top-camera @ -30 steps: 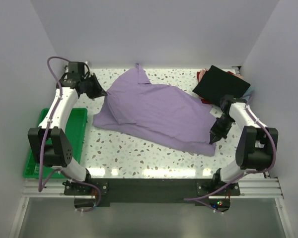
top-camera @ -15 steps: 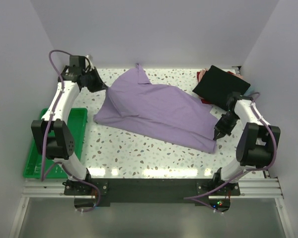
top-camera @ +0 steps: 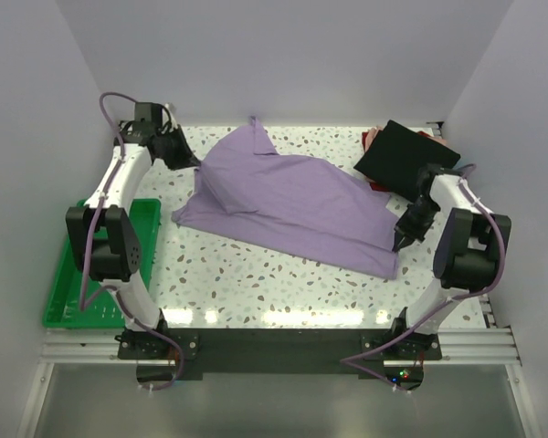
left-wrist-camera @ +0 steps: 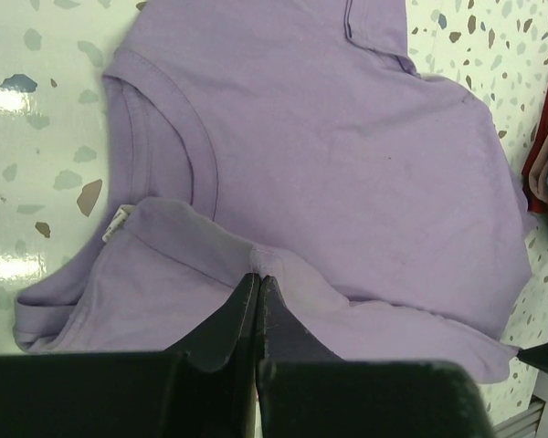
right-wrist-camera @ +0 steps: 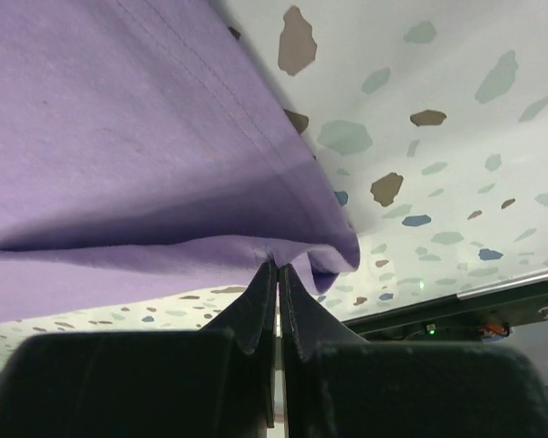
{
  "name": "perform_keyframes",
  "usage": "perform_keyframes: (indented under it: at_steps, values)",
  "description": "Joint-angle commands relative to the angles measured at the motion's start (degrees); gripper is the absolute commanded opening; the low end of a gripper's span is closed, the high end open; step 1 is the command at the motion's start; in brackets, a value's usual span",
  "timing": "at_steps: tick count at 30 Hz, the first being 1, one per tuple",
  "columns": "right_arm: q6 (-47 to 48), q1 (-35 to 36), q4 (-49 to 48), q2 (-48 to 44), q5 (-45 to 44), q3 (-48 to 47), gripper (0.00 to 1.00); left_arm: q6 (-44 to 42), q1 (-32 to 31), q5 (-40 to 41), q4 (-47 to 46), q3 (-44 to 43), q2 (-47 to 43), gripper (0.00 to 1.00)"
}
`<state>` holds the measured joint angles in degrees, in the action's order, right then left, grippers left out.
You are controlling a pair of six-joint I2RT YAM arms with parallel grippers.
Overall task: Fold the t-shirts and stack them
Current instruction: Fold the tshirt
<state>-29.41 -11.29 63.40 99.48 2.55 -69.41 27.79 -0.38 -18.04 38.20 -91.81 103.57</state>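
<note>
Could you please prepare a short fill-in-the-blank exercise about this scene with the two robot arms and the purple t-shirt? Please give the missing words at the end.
1. The left gripper and the right gripper are both ____ on the large lavender-purple cloth t-shirt.
2. The folded black cloth t-shirt lies at the far ____ corner of the speckled white table.
3. The green plastic tray sits at the table's ____ side.

Missing words: shut; right; left.
</note>
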Motion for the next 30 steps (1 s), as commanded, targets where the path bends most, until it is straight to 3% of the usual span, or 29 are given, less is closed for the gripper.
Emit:
perform_keyframes:
  at_steps: [1, 18, 21, 22, 23, 24, 25, 30]
  values:
    - [0.93, -0.40, -1.34, 1.41, -0.26, -2.49, 0.00, -1.51, 0.38, -0.68, -3.13, -3.64, 1.19, 0.00]
    - [0.67, -0.40, -3.37, 6.25, -1.40, -5.12, 0.00, -1.86, 0.38, -3.30, -4.88, -8.39, 8.58, 0.00]
    - [0.58, -0.31, -3.45, 6.07, -0.97, -5.91, 0.00, -2.13, 0.38, -4.72, -6.11, -8.74, 9.81, 0.41]
    - [1.02, -0.40, -3.37, 5.90, -0.44, -6.87, 0.03, -2.04, 0.38, -4.63, -6.20, -9.00, 10.07, 0.67]
    - [1.11, -0.40, -2.93, 5.46, -0.35, -7.40, 0.10, -2.39, 0.38, -4.37, -6.03, -9.09, 10.33, 0.76]
    - [1.28, -0.31, -2.75, 5.02, -0.35, -7.93, 0.26, -2.56, 0.38, -3.93, -5.77, -9.44, 10.16, 0.81]
    - [1.72, -0.31, -2.49, 4.67, -0.44, -8.89, 0.32, -2.83, 0.38, -2.89, -5.50, -9.44, 9.99, 0.87]
    - [3.13, -0.40, -0.73, 0.46, -1.67, -9.17, 0.55, -5.02, 0.38, 0.63, -4.80, -4.10, 5.60, 0.89]
